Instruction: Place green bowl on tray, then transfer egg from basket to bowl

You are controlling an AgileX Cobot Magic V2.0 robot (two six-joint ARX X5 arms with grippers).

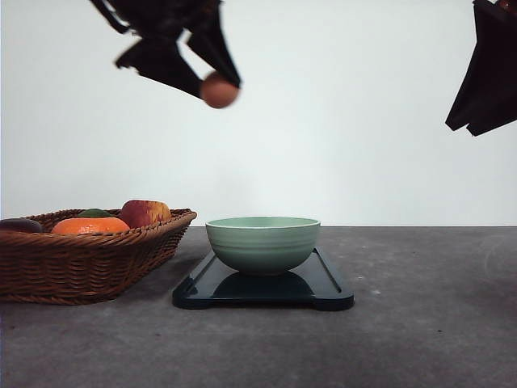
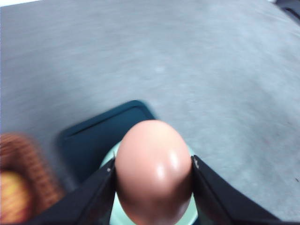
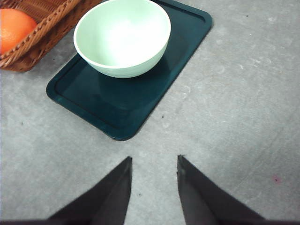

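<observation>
The green bowl [image 1: 262, 242] already sits on the tray [image 1: 327, 291]. The left end effector [image 1: 216, 87] grips the egg [image 1: 219, 90] high above the table, between basket [image 1: 89, 263] and bowl; lowering it in remains. The right end effector [image 3: 154, 164] hangs open

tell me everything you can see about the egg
The small smooth brownish-orange oval egg has a glossy, unmarked shell with a soft highlight and looks whole. It is clamped between the two dark fingers of the left gripper, which touch it on opposite sides. It hangs high in the air, well above the table, left of the pale mint-green ridged ceramic bowl; the left wrist view shows bowl and dark blue-black rectangular tray below it.
</observation>
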